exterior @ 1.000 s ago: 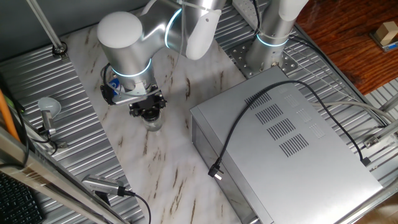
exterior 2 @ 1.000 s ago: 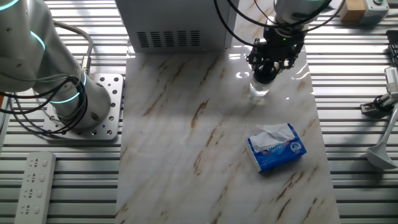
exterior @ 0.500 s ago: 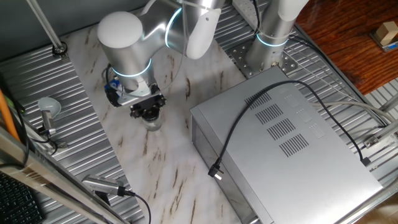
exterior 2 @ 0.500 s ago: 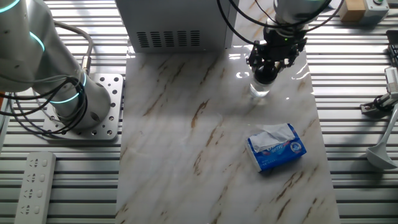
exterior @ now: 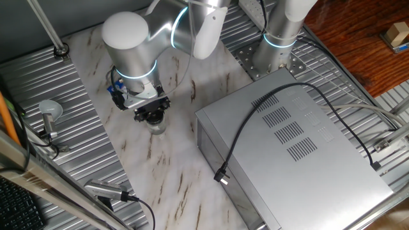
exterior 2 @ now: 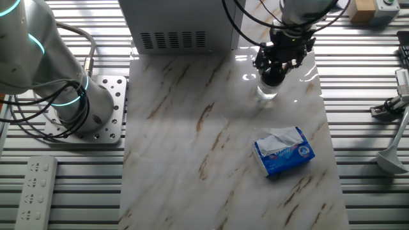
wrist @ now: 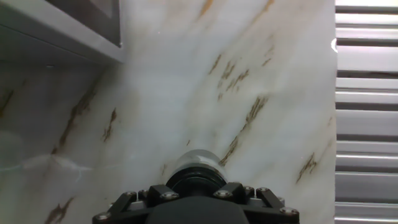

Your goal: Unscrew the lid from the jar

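The gripper [exterior: 152,115] sits clamped around the lid [wrist: 196,180] of the jar [exterior 2: 267,91], which stands upright on the marble table [exterior 2: 192,160], at about eleven o'clock from the blue-and-white packet [exterior 2: 284,151]. This looks like the twisting step. Next comes turning the wrist further, then lifting only once the threads release.
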`<move>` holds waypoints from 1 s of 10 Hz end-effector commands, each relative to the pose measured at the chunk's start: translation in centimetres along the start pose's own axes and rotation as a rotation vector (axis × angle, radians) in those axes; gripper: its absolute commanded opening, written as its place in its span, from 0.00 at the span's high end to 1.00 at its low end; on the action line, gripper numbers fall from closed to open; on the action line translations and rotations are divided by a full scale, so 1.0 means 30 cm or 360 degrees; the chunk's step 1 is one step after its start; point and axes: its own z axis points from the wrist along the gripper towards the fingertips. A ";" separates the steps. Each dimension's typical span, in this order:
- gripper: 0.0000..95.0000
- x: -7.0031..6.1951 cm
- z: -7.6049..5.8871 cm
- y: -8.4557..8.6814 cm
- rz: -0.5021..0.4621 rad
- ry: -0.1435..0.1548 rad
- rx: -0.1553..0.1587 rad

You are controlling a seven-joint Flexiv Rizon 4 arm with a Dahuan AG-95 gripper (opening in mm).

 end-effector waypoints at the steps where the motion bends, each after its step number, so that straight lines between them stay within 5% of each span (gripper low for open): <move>1: 0.20 -0.001 -0.001 -0.006 0.0012 -0.0005 -0.0002; 6: 0.20 -0.001 -0.001 -0.006 0.0285 -0.0049 -0.0051; 10: 0.20 -0.001 -0.001 -0.006 0.0810 -0.0046 -0.0105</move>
